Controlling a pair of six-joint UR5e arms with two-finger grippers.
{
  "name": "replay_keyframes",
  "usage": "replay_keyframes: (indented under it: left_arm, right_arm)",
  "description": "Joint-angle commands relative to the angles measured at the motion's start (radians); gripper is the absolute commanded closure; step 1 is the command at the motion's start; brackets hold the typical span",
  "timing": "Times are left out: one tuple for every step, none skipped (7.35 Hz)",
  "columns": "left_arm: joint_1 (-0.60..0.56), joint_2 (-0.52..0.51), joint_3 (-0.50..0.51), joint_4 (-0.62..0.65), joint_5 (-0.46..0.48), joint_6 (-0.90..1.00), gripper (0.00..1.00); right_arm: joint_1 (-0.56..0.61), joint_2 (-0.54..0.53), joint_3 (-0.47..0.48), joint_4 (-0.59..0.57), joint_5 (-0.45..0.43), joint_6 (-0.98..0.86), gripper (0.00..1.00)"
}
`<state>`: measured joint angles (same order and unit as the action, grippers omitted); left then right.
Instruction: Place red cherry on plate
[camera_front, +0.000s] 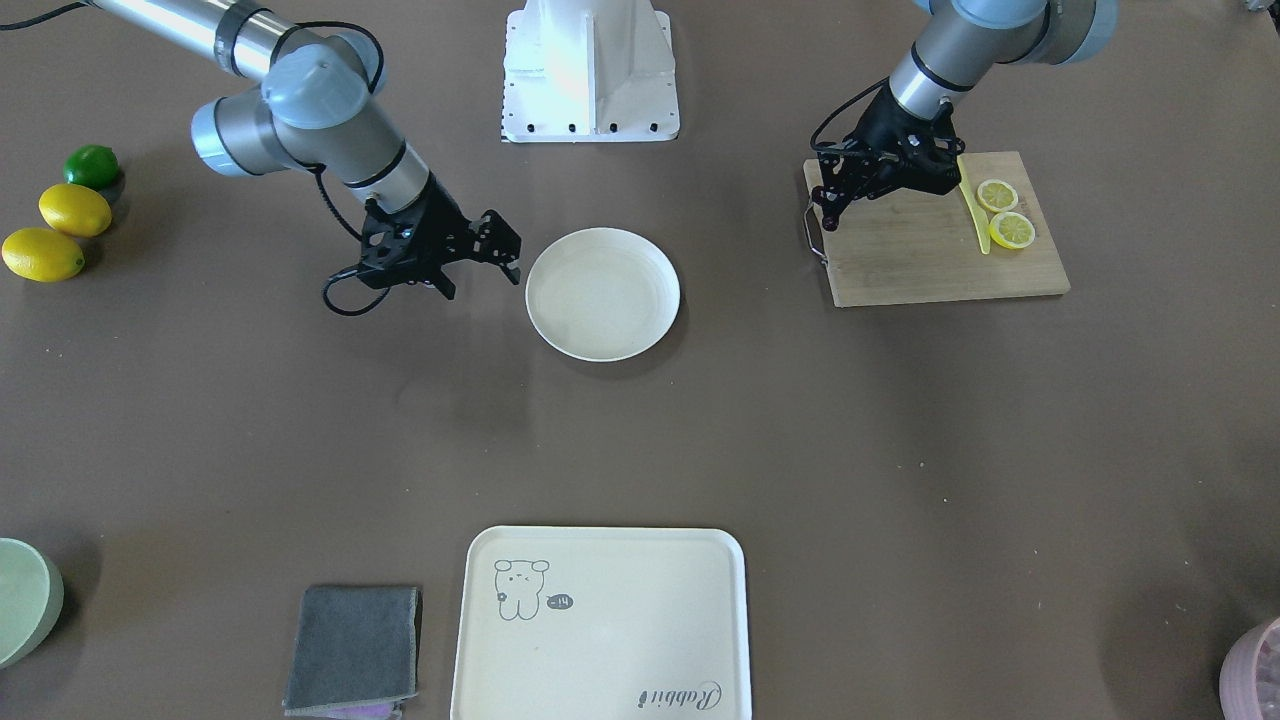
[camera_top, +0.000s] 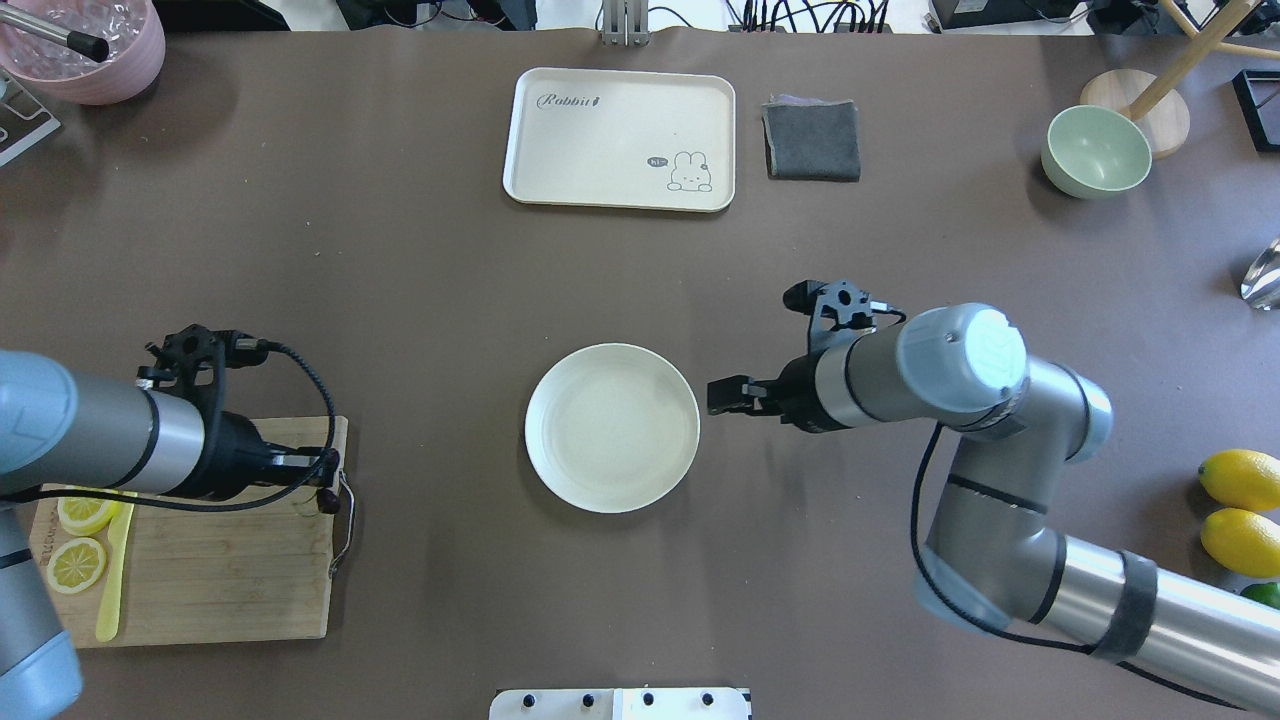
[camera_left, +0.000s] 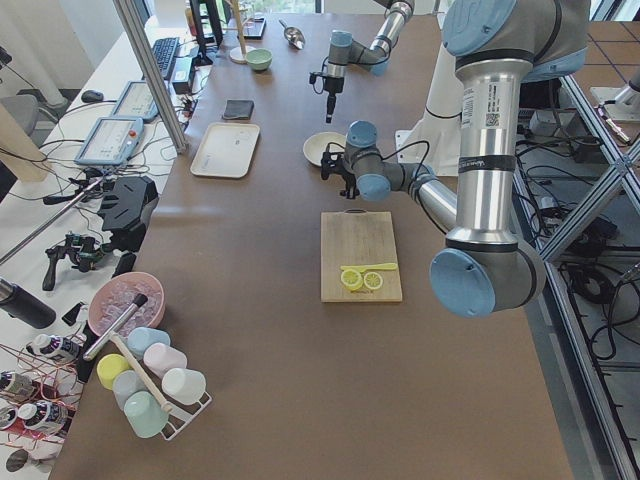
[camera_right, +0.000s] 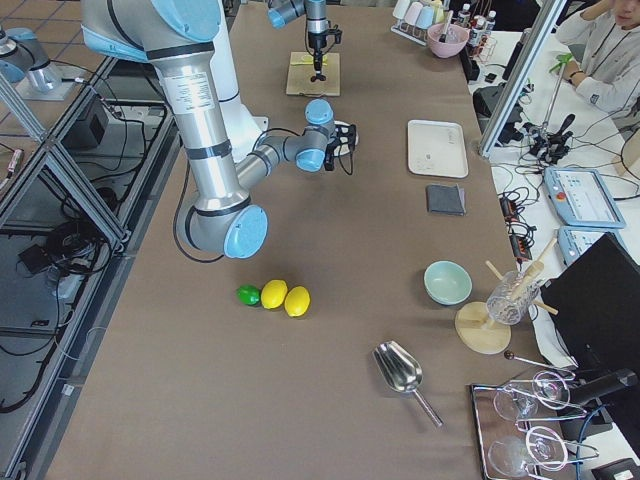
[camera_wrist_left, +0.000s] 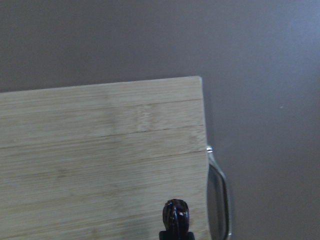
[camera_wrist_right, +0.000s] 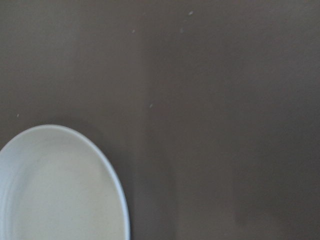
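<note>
One red cherry (camera_wrist_left: 175, 214), pointing straight out of left hand (camera_top: 322, 480)

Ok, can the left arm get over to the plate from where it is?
Probably yes. The left gripper holds the red cherry over the edge of the cutting board; only bare table lies between there and the plate. The right gripper hangs open at the plate's far side, off that path.

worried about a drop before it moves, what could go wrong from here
1. The tiny cherry seems pinched only at the tips of the left fingers, above the edge of the board; it may slip on the way to the plate.
2. The right fingers hang open close beside the plate's rim, so the arms could crowd each other there.
</note>
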<state>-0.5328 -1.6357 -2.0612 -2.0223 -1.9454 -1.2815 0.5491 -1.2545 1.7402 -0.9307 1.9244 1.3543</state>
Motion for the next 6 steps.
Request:
replay_keyframes:
  left_arm:
    - [0.014,-0.354,0.076,0.316,0.006,-0.118,1.0]
    - [0.061,-0.457,0.154,0.362,0.02,-0.155,1.0]
    - [0.11,-0.514,0.215,0.361,0.108,-0.166,1.0]
    - [0.14,-0.605,0.316,0.359,0.152,-0.185,1.0]
    - [0.143,-0.654,0.384,0.338,0.154,-0.203,1.0]
    - [0.143,-0.661,0.448,0.27,0.155,-0.203,1.0]
  right_arm:
    - [0.159,-0.109,0.031,0.001,0.148,-0.158,0.0]
    - [0.207,-0.156,0.044,0.003,0.187,-0.231,0.0]
    - [0.272,-0.208,0.056,0.003,0.252,-0.295,0.0]
    - [0.304,-0.28,0.1,0.003,0.272,-0.369,0.0]
    - [0.316,-0.325,0.135,0.003,0.28,-0.383,0.0]
    - [0.325,-0.341,0.137,0.004,0.281,-0.405,0.0]
